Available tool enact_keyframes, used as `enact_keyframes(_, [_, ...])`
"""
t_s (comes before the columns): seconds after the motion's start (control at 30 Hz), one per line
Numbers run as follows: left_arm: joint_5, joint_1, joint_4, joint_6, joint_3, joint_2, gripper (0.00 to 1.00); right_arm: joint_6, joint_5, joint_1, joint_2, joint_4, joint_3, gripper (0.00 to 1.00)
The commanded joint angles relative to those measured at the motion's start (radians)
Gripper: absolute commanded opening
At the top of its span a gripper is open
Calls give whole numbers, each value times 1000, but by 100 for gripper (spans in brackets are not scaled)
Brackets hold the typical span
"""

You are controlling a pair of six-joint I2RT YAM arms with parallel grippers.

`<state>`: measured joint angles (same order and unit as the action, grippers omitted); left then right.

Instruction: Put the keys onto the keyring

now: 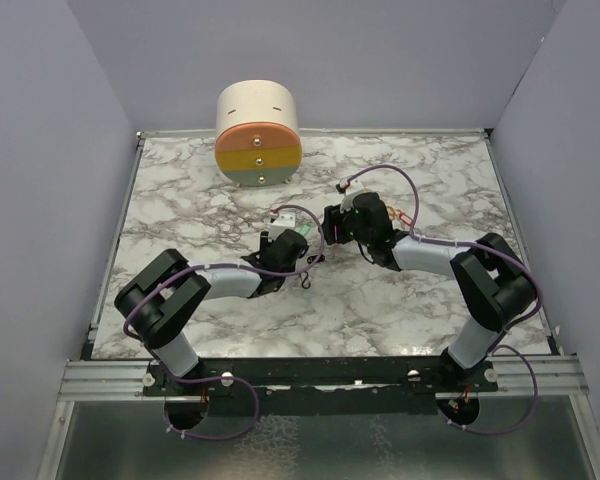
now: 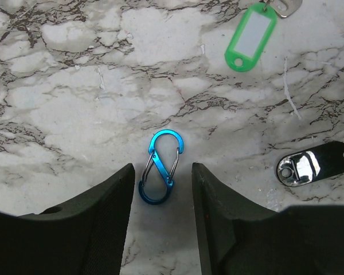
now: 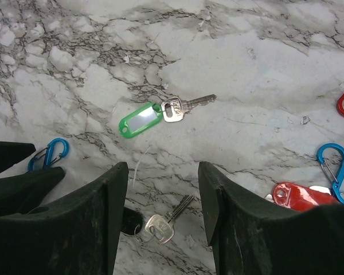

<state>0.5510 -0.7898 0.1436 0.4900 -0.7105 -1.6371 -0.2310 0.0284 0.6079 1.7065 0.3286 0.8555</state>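
- The left gripper (image 2: 162, 175) hangs low over the counter (image 2: 74, 103), its jaws partly open and holding nothing. The blue clip (image 2: 159, 167), an S-shaped ring, lies flat right between the fingertips.
- From that clip, the black-tagged key (image 2: 314, 164) lies at 3 o'clock and the green-tagged key (image 2: 250, 35) at 1 o'clock, both apart from it.
- The right gripper (image 3: 161, 172) is about half open and empty. The black-tagged key's silver blade sits within its span toward 6 o'clock, and the green-tagged key lies ahead at 12 o'clock.
- A red key tag (image 3: 295, 195) and a second blue clip (image 3: 335, 169) lie at its 3 o'clock.
- No key sits on a ring yet, so the step in hand looks like picking up the clip.
- Next, the left gripper likely needs to close squarely on the clip's body and leave one gate free for threading.
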Motion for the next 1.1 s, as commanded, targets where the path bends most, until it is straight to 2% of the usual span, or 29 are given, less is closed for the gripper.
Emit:
enact_keyframes(0.0, [-17,18,27,-19,-18,-29,45,9,-30,6,-24,7,-16,53])
enact_keyframes(0.3, [-48,32,20,-17,-14,-39,37,11,-37,5,-29,7,-21,53])
enact_keyframes(0.8, [-95,32,15,1,32,-14,37,10,-39,6,-38,4,-24,53])
enact_keyframes(0.9, [-96,32,14,3,37,-13,32,10,-41,6,-37,4,-24,53])
enact_keyframes(1.0, [-101,34,17,2,43,-13,18,10,-41,6,-37,4,-23,53])
enact_keyframes(1.07, [-106,35,21,3,46,-11,12,10,-42,6,-38,4,-24,53])
